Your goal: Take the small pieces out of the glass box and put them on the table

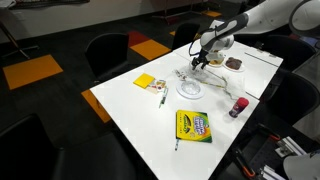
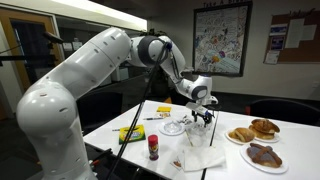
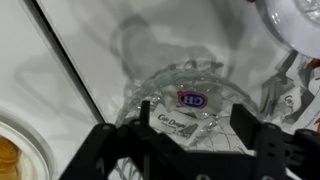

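In the wrist view the glass box (image 3: 135, 95) sits right under me on the white table (image 3: 60, 60). It holds small pieces: a white printed packet (image 3: 165, 122) and a round red-and-blue labelled piece (image 3: 190, 98). My gripper (image 3: 192, 118) is open, its two black fingers over the box on either side of the pieces, holding nothing. In both exterior views the gripper (image 1: 201, 62) (image 2: 203, 118) hovers low over the table (image 1: 140, 110) near its far end. The box itself is hard to make out there.
A round clear dish (image 1: 190, 89) (image 2: 174, 127) lies beside the box. Plates of brown pastries (image 2: 255, 130) (image 1: 233, 62) stand close by. A crayon box (image 1: 193, 125), a yellow pad (image 1: 147, 82) and a red-capped bottle (image 1: 238, 106) are on the table. Dark chairs (image 1: 108, 52) surround it.
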Action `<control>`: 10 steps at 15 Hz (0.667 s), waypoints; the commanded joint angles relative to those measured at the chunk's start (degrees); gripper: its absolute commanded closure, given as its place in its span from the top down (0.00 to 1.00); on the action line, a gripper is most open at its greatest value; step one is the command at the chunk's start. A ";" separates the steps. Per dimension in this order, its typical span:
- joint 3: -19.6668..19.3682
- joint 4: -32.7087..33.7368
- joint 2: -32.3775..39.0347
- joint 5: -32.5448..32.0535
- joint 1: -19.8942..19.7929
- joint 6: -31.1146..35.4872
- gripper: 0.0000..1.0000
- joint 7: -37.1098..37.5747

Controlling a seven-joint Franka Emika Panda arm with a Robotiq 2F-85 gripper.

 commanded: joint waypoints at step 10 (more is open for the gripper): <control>-0.49 8.59 5.19 -0.14 0.66 -11.94 0.18 0.52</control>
